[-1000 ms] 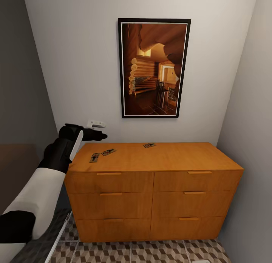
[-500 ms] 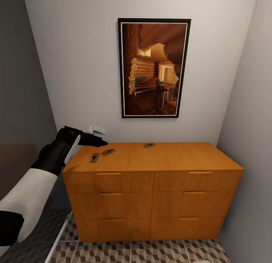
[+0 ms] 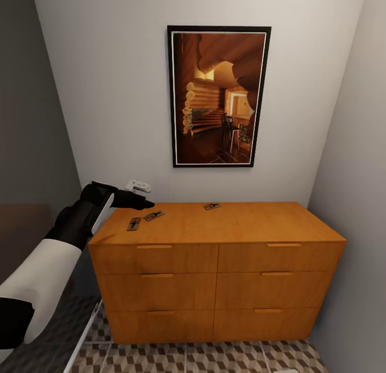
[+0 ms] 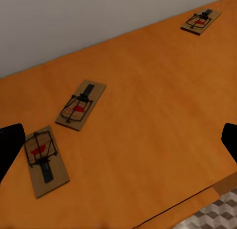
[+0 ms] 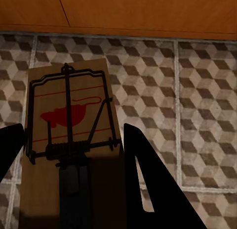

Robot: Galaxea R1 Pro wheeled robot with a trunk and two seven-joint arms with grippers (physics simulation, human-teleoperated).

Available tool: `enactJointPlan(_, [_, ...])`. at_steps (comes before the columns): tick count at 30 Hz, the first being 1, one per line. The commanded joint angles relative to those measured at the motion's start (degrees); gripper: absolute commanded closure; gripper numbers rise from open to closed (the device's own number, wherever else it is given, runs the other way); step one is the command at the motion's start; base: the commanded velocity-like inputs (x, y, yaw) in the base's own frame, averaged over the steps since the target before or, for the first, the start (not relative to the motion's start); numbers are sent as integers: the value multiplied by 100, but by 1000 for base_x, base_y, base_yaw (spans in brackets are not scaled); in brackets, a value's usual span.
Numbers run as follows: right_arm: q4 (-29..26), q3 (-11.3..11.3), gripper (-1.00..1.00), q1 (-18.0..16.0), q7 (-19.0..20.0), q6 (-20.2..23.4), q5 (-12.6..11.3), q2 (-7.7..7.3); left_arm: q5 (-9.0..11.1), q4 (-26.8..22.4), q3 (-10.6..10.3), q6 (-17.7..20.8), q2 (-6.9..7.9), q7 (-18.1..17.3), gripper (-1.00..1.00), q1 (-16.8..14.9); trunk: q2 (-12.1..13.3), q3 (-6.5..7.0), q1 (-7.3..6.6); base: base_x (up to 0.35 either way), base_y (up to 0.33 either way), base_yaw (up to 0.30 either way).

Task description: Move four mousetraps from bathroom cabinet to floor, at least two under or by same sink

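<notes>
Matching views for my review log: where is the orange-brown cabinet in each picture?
Head view: cabinet at centre, drawers facing the camera.
Left wrist view: its flat top, across the middle.
Right wrist view: wooden strip beyond the held mousetrap.
Shared landmark: cube-pattern floor tiles.

Smooth satin orange-brown wood on the cabinet; the mousetraps are matt tan wood with dark metal wire

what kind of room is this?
Probably a narrow corner of a home, maybe a bathroom: cube-pattern tiled floor, a wooden cabinet against the wall, a framed picture above it. No sink is visible.
</notes>
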Motion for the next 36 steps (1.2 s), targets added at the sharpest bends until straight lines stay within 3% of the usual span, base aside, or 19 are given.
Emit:
enactJointPlan(1, [3,3,100,-4,11,-20,15,-2,-7,-1,-11,18,5,-16,-100,-5,-4,-7,0,67,0,0])
enactJointPlan(13, [6,11,100,82,61,-3,15,31,-7,110,-12,-11,5,-17,-100,-5,-4,-7,0,110,44,0])
enactJointPlan(21, [5,4,100,118,59,-2,15,18,-7,247,-182,-81,34,-235,-100,-4,-4,-7,0,15,8,0])
enactJointPlan(26, [5,3,100,126,49,-2,15,16,-12,255,-267,-473,296,-1076,-100,-5,-4,-7,0,0,0,0])
enactJointPlan(30, [5,5,100,127,43,-2,15,19,-15,246,-294,-568,429,-1323,-100,-5,-4,-7,0,0,0,0])
enactJointPlan(36, [5,4,100,134,37,-2,15,19,-15,244,-365,-591,539,-1398,-100,-5,-4,-7,0,0,0,0])
